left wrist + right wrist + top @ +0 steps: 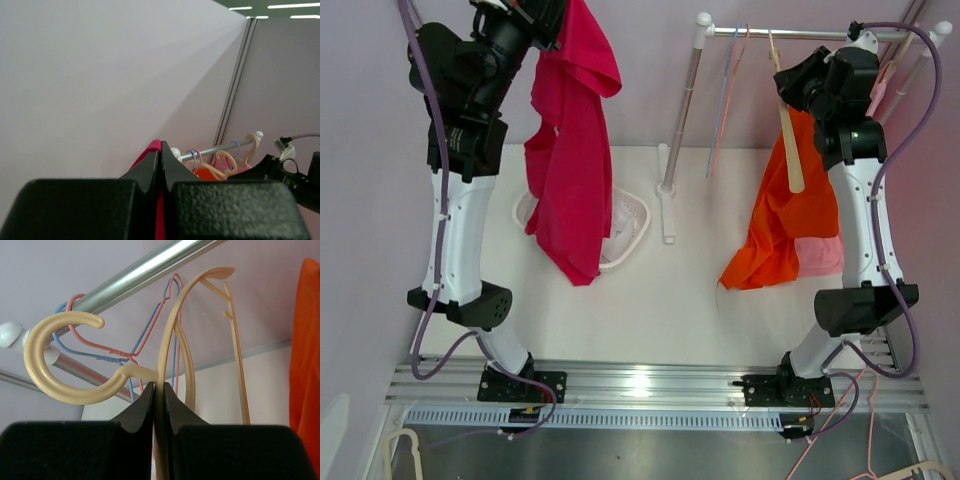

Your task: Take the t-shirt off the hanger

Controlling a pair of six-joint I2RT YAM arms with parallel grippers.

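Left hand (160,150) is pinched together on a fold of the crimson cloth t-shirt (570,150) and holds it high over the far left corner of the white surface (700,310). The garment hangs free of any hanger. Its hem dangles over the white plastic laundry basket (638,215), though whether it touches the basket I cannot tell.

The right hand (157,390) is clamped on the neck of the cream plastic hanger (65,385), just under its hook. The hook sits close against the silver metal rail (145,265), but I cannot tell whether it bears on the rail.

An orange cloth t-shirt (785,225) droops beside the right arm toward the far right corner, with a pale pink cloth (820,255) at its lower edge. Whether either hangs from the cream hanger is unclear.

The crimson shirt looks light, limp and a little stretchy. It should drape and swing rather than hold a shape, so a bunched fold near collar or shoulder gives a safer hold than a single thin layer. The hanger looks stiff and smooth.

Thin pink and blue wire hangers (150,325) share the rail, which stands along the far edge. Plain lilac walls close the room in.
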